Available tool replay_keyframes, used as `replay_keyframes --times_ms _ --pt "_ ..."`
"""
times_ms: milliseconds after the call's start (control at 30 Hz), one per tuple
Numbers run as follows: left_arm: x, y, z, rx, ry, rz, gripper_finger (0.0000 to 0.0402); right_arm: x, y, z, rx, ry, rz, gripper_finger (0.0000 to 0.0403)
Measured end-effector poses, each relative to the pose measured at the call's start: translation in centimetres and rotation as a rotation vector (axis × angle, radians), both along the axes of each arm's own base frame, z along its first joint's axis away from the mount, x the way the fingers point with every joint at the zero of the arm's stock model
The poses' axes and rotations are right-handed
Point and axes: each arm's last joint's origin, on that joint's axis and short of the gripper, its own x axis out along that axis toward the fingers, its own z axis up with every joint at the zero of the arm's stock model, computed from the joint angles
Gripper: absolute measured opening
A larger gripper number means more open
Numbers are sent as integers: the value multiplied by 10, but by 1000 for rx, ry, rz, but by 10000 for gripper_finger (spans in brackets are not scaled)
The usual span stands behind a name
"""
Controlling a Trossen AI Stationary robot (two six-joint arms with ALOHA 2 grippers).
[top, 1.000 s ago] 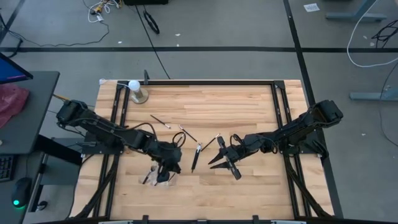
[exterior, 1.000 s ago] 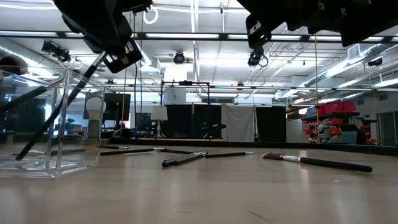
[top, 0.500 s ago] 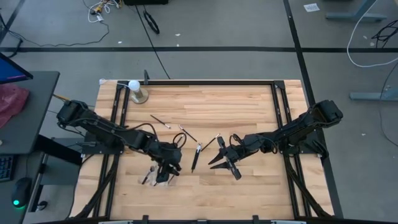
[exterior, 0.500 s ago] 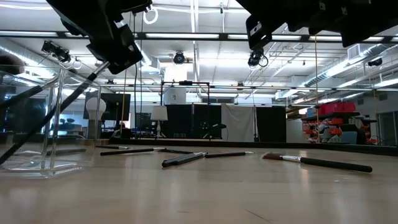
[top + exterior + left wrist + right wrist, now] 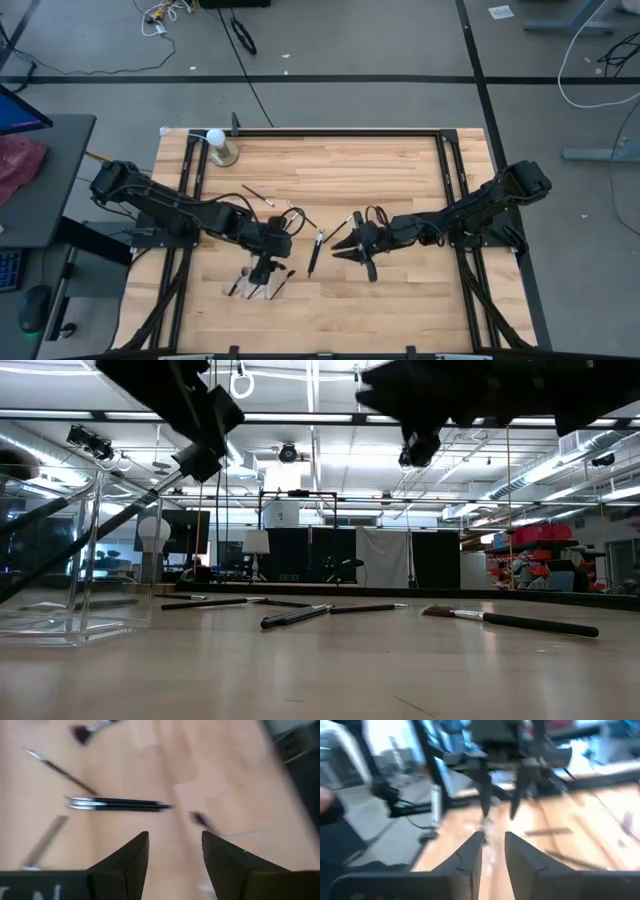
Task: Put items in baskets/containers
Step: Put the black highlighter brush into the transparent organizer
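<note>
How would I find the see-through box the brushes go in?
Look along the near edge of the wooden table, on the left arm's side. The clear organizer sits right below the left gripper. It is the only see-through thing, with dark brushes leaning inside; the other brushes lie loose mid-table.

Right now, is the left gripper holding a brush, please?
No; in the left wrist view the left gripper stands open with only bare table between its fingers.

Apart from part of some white lettering on the gripper in the left wrist view, no text, label, brand, number or sign can be read in any view.
</note>
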Motion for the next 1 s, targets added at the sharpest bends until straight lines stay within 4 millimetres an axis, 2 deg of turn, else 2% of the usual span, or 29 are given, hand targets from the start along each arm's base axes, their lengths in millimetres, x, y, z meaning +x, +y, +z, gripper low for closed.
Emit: replay_keyframes --times_ms 100,200,367,533,733,1000 --pt "1 6 -10 109 -54 35 179 -1 8 -7 -4 119 -33 110" --pt "7 18 -22 145 -158 126 177 -3 19 -10 -37 238 -95 138" --pt "14 41 -37 85 -359 251 177 -16 32 -19 -96 443 -280 183" --pt "10 56 -51 -5 -478 359 177 -37 34 -42 -63 619 -449 203" --pt "1 53 -62 -73 -552 373 177 -49 44 -69 -54 740 -506 200" --pt "-3 40 -65 -78 -557 317 177 -46 48 -107 -128 783 -585 188"
